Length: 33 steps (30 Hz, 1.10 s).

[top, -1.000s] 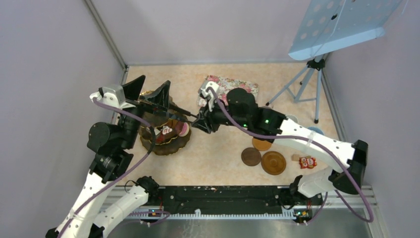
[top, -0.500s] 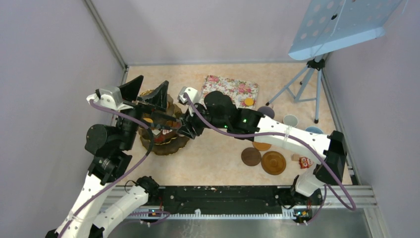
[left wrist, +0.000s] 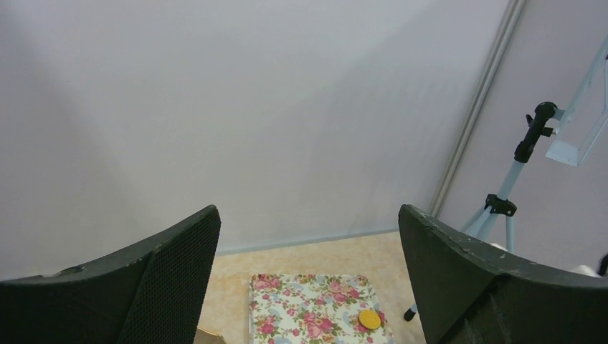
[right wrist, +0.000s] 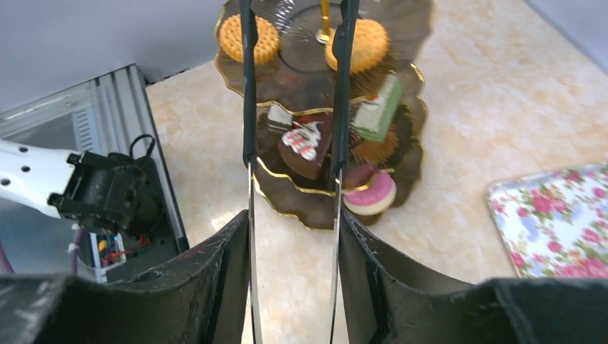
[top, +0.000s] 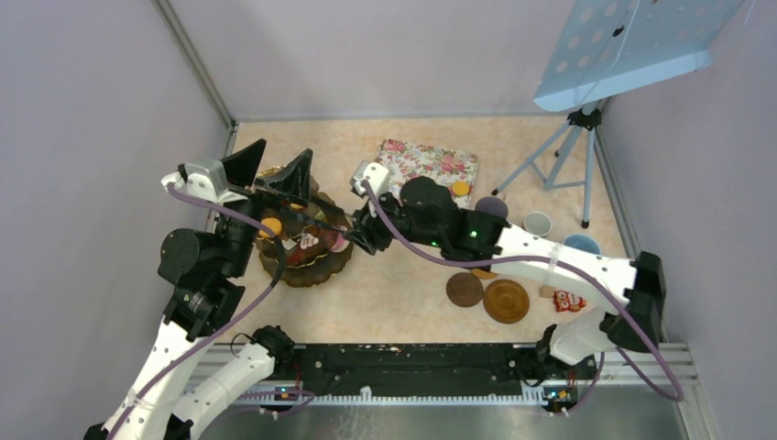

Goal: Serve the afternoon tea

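A dark, gold-rimmed tiered stand (top: pixel 316 268) holds the tea food. Two orange biscuits (right wrist: pixel 249 39) lie on its top tier. Lower tiers carry a chocolate cake (right wrist: pixel 305 143), a green cake (right wrist: pixel 378 107) and a pink doughnut (right wrist: pixel 369 193). My right gripper (right wrist: pixel 292 236) is shut on black tongs (right wrist: pixel 249 86), whose two arms stand apart over the stand; their tips run out of the wrist view. My left gripper (top: pixel 275 170) hangs open and empty above the stand's far side. One more biscuit (left wrist: pixel 369 319) lies on the rose tray (left wrist: pixel 301 315). A lilac mug (top: pixel 491 207), white cup (top: pixel 537 223) and light-blue mug (top: pixel 583 244) stand to the right.
Two brown round discs (top: pixel 506 301) and a small snack packet (top: pixel 570 300) lie near the front right. A tripod (top: pixel 568 156) with a pale blue panel stands at the back right. Walls close in on the left, back and right.
My right arm pushed left toward the stand with the tongs, then drew back a little to the right. The left arm has hardly moved.
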Tool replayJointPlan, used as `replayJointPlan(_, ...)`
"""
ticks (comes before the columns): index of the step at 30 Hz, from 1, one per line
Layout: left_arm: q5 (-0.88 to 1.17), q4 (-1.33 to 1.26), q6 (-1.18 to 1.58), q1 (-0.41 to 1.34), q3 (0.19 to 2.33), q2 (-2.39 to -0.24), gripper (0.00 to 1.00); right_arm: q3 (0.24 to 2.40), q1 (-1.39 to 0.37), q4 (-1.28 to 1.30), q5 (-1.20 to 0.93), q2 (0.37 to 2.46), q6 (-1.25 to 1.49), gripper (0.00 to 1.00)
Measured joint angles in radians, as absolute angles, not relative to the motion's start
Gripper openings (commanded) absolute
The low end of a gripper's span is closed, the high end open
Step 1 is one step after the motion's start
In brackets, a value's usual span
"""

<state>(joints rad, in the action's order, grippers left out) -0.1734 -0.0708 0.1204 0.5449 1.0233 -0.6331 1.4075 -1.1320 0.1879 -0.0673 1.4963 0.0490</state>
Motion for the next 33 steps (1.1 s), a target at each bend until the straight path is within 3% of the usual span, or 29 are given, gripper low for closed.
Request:
replayJointPlan(9, -0.177, -0.071, 0.113, 0.545, 1.023, -0.632, 0.99, 1.154, -1.129, 0.144, 0.157, 1.123, -0.019, 0.40)
replayJointPlan(12, -0.177, -0.071, 0.110, 0.545, 1.023, -0.632, 0.99, 1.142, -1.084, 0.173, 0.249, 1.092, -0.018, 0.39)
replayJointPlan(19, -0.177, -0.072, 0.109, 0.545, 1.023, -0.637, 0.99, 1.332, -0.773, 0.447, 0.338, 1.381, 0.149, 0.40)
replayJointPlan(24, -0.178, -0.072, 0.104, 0.545, 1.022, -0.645, 0.99, 1.443, -0.685, 0.650, 0.380, 1.585, 0.238, 0.41)
replayJointPlan(33, -0.181, -0.076, 0.098, 0.545, 1.015, -0.645, 0.99, 1.423, -0.568, 0.726, 0.326, 1.619, 0.298, 0.42)
